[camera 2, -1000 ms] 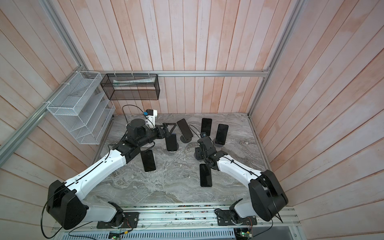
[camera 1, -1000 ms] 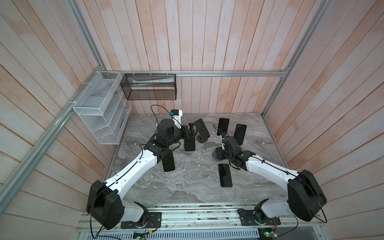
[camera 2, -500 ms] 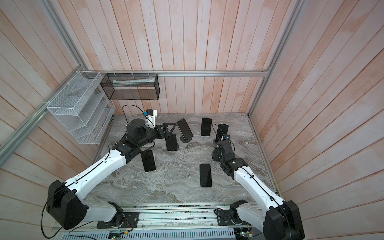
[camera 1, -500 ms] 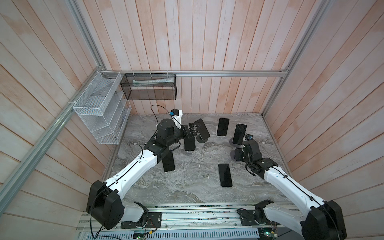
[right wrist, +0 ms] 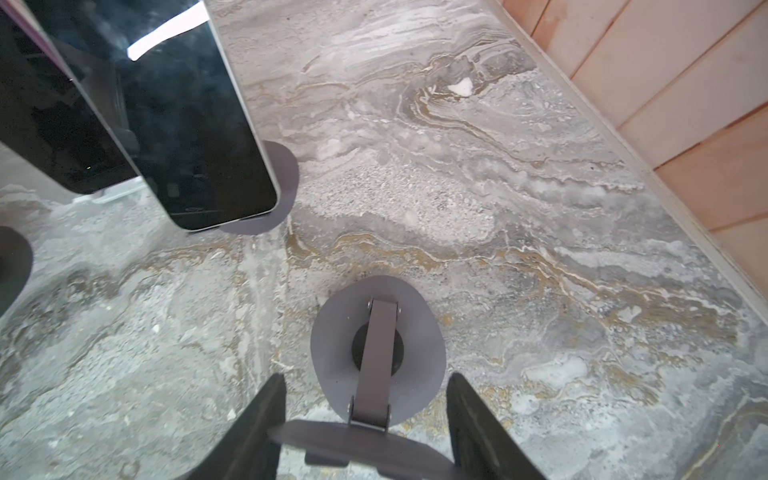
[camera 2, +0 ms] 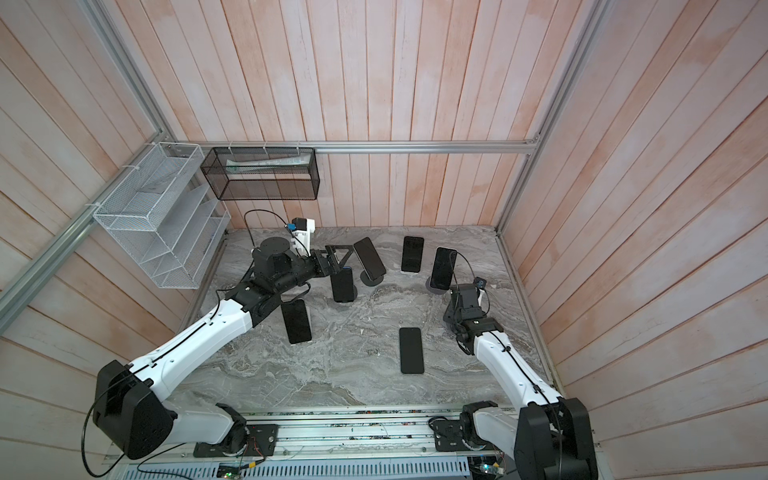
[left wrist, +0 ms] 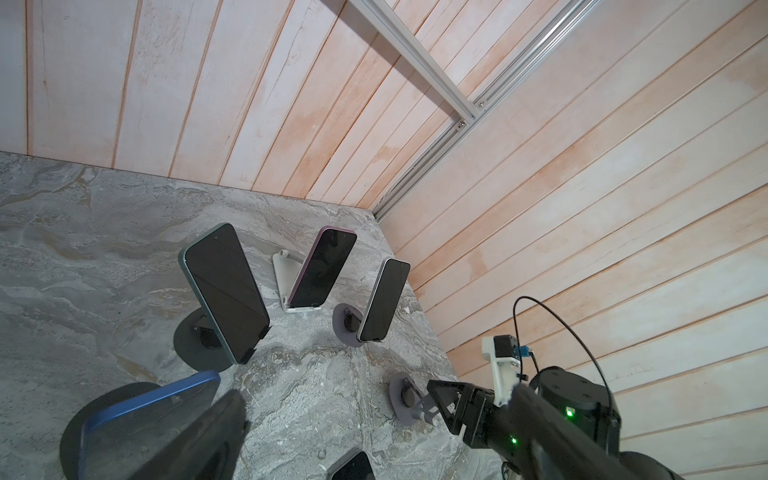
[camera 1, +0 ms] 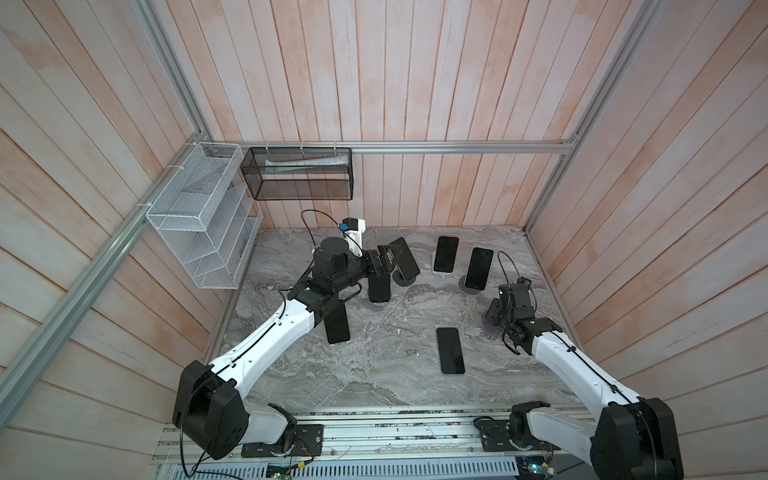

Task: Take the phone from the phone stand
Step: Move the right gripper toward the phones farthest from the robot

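Hovering wide open, your left gripper [camera 1: 385, 266] is just beside the top of the blue-cased dark-screened phone [left wrist: 149, 415], propped on its round black stand [left wrist: 70, 436], left side of the grey marble tabletop [camera 1: 374, 386]. Your right gripper [right wrist: 365, 378], fingers apart, straddles an empty grey oval-based stand [right wrist: 332, 345]; contact unclear.
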Controlling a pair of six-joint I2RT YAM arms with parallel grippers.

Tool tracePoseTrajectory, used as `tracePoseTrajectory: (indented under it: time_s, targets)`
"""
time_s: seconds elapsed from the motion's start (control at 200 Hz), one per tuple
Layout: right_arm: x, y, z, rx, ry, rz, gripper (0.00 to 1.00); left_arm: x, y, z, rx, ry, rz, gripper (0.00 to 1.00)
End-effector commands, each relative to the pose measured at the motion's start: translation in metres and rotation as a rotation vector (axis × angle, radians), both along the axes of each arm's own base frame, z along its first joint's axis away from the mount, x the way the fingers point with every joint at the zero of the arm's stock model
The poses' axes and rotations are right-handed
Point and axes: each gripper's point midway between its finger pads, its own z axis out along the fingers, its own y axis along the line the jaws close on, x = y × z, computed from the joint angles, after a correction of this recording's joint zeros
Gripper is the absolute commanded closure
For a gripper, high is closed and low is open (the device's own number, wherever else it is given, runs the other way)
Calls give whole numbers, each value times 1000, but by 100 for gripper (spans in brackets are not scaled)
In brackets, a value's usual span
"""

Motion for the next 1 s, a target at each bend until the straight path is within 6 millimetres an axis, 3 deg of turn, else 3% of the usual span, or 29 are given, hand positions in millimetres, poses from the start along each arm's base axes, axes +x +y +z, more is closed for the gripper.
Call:
tracePoseTrajectory:
  time_s: [0.0, 0.175, 0.415, 0.715, 0.995]
  targets:
    - [7, -20, 11, -13, -62, -84, 50, 0, 1, 5, -8, -22, -4, 0]
    - [17, -55, 23, -43, -110, -174, 50, 0, 2, 7, -2, -30, 4, 0]
    - [61, -85, 35, -98, -127, -175, 49, 1, 3, 5, 5, -32, 8, 0]
    - [117, -89, 24, -124, -130, -81, 49, 1, 2, 6, 0, -33, 4, 1]
    - [138, -89, -2, -115, -37, -52, 42, 3, 1, 1, 9, -23, 5, 0]
